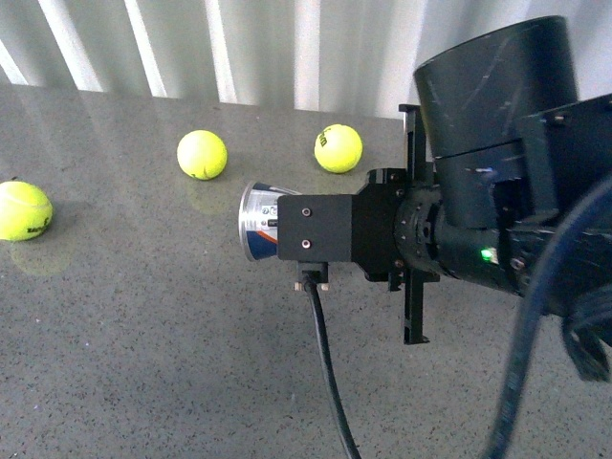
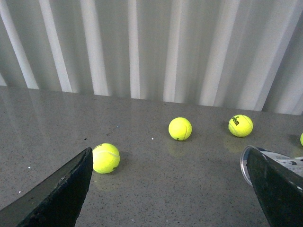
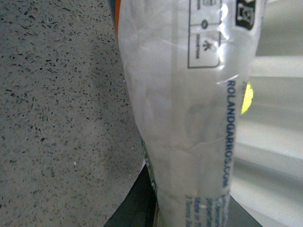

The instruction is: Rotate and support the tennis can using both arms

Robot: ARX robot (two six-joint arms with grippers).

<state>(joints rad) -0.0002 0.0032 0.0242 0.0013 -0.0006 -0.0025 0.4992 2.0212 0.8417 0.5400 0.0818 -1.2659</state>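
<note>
We take this for a lab-type robot test bench: grey speckled tabletop, white ribbed wall panel far side, black cabled right arm.

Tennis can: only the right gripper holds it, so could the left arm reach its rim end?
Probably yes: the left gripper is open, the tennis can lies rim-first beside one finger, and nothing stands between them.
</note>
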